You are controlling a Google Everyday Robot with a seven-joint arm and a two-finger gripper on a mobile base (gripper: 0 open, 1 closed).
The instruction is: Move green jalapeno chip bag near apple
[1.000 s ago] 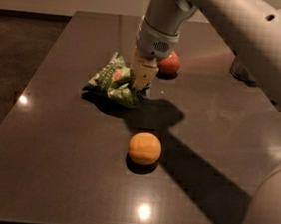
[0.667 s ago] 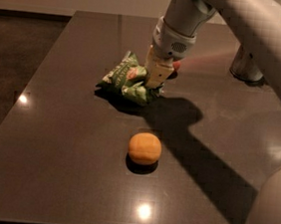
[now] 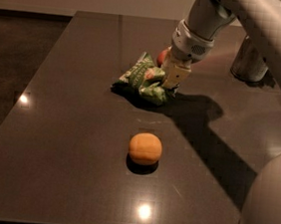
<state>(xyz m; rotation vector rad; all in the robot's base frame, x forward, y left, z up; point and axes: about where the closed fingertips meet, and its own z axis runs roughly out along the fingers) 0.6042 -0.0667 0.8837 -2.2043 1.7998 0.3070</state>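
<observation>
"The bench (image 3: 69,126) looks dark, smooth and glossy, with light spots glinting on it."

"The green jalapeno chip bag (image 3: 143,77) is crinkled, shiny film. The gripper (image 3: 172,82), opening at its right end toward the bench's far edge, looks like matt pale plastic."

"And the orange fruit (image 3: 145,148) is matt, finely dimpled."
</observation>
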